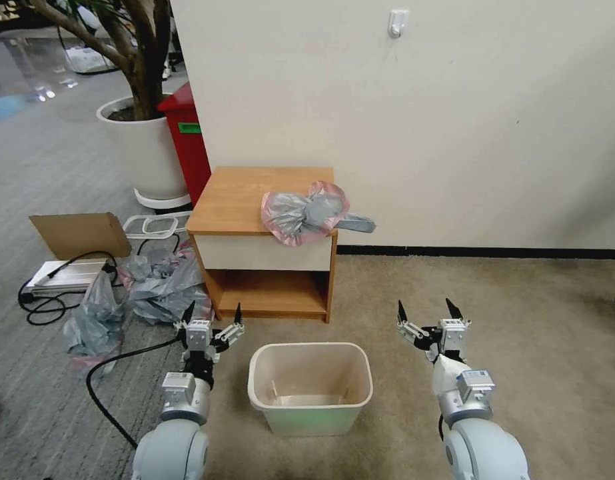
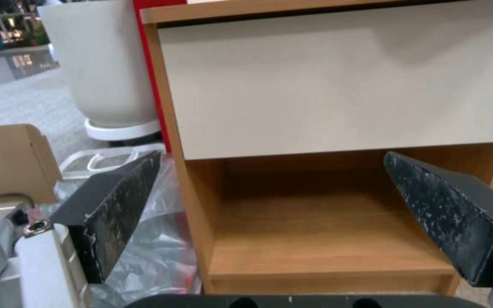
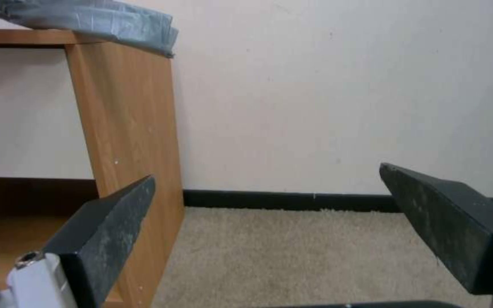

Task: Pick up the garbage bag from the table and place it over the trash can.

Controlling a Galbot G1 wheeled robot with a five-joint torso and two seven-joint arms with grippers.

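Both tools sit nearest, spread and empty: left tool (image 1: 212, 314) at 9 o'clock of the trash can (image 1: 310, 387), right tool (image 1: 426, 310) at 3. The garbage bag (image 1: 306, 213) lies crumpled on the worktop (image 1: 237, 197), at 12 o'clock from the can.

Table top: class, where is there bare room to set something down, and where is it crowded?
The table is bare on its left half, from the left edge to the garbage bag. The right front corner is crowded: the bag covers it and overhangs the edge.
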